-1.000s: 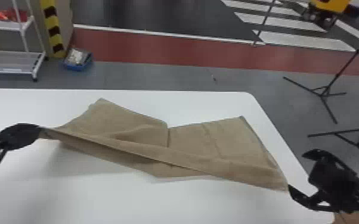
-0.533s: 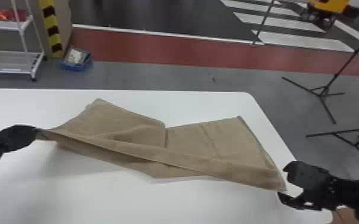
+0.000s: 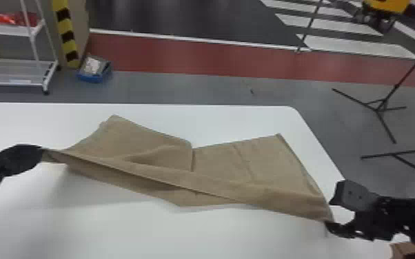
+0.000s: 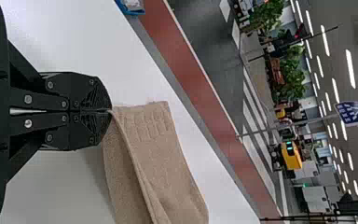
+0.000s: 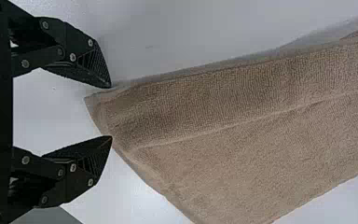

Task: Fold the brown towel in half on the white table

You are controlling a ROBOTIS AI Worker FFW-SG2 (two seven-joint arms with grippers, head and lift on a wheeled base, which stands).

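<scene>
Lying creased across the white table (image 3: 120,234), the brown towel (image 3: 155,144) has one corner pinched and another between parted jaws.
The table runs widest of all, its rounded far corner beyond the towel on the right; next comes the towel, rumpled, a long ridge slanting along its near side (a narrower strip of cloth peeps out beneath), and its far edge dipping to a notch near the middle. At the towel's left end, the left gripper (image 3: 41,153) has its jaws clenched on a corner. At the right end, the right gripper (image 3: 330,213) has its jaws half open and closing, the small pointed corner of cloth poking in between the fingertips (ungripped).
</scene>
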